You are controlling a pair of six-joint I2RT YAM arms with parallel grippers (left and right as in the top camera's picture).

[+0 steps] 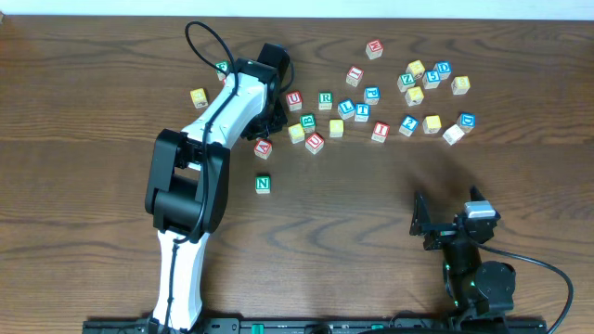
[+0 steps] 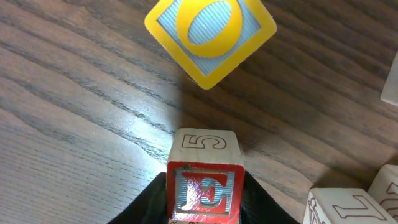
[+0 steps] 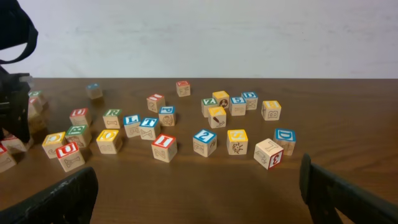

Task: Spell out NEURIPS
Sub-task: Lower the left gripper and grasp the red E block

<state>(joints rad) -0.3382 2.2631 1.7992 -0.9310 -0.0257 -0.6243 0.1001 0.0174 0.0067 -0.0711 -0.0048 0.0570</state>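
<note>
My left gripper (image 2: 205,204) is clamped on the red-bordered E cube (image 2: 204,186) at the left edge of the far scatter, presumably to carry it beside the green N cube (image 1: 263,184), which sits alone nearer, likely the word's start; my right gripper (image 3: 198,198) waits wide open at near right, holding nothing. The table (image 1: 93,139) is dark wood-grain; a pale wall (image 3: 199,37) stands behind.
</note>
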